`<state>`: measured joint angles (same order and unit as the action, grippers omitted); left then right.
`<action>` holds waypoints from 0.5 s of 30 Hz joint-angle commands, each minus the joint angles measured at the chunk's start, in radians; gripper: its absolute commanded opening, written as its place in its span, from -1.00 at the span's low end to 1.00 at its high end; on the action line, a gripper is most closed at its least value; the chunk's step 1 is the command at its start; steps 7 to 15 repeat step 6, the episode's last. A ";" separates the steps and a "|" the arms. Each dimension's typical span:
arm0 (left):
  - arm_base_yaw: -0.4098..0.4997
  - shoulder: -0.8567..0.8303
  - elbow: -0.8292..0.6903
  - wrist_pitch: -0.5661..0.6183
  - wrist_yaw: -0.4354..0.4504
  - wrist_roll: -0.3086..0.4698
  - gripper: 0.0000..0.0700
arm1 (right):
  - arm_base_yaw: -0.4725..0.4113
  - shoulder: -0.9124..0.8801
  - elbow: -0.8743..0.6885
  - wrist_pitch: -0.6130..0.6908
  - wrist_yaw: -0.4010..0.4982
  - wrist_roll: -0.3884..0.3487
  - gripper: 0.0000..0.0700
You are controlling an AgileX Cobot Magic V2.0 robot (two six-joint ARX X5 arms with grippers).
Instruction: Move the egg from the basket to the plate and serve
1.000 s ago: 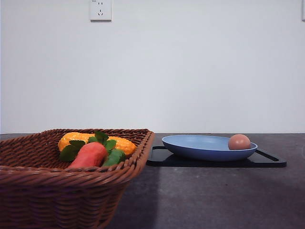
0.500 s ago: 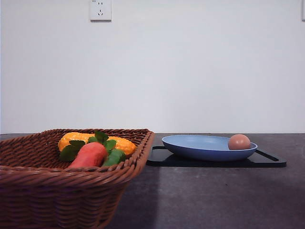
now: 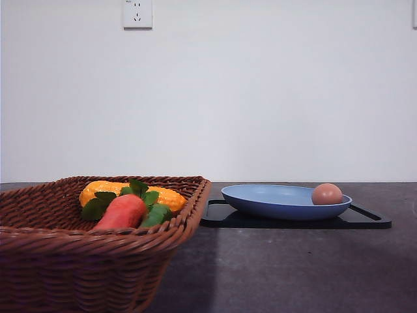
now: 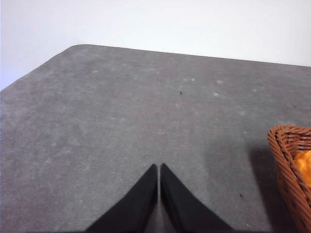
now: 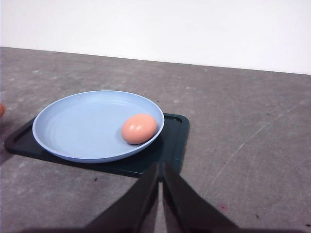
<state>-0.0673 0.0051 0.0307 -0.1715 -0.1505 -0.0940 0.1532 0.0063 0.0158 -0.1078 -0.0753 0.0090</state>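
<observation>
Sitting on the plate (image 3: 273, 199) right of centre in the front view, the egg (image 3: 327, 193) rests near its right rim, out of the basket (image 3: 39, 241) at lower left. Both the left gripper (image 4: 159, 167) and right gripper (image 5: 160, 167) are closed, holding nothing. No readable writing anywhere.

The egg (image 3: 327, 193) lies inside the plate (image 3: 273, 201), against its right rim. The plate rests on a black tray (image 3: 365, 220) on the dark table (image 3: 293, 267). Left of it, the basket (image 3: 78, 254) holds a carrot (image 3: 121, 212) with green leaves and a corn cob (image 3: 98, 190).
</observation>
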 commanded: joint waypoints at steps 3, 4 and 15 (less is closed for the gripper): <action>0.002 -0.002 -0.028 0.011 0.002 -0.004 -1.00 | 0.001 -0.003 -0.005 0.010 0.001 0.016 -1.00; 0.002 -0.002 -0.028 0.011 0.002 -0.004 -1.00 | 0.001 -0.003 -0.005 0.010 0.001 0.016 -1.00; 0.002 -0.002 -0.028 0.011 0.002 -0.004 -1.00 | 0.001 -0.003 -0.005 0.010 0.001 0.016 -1.00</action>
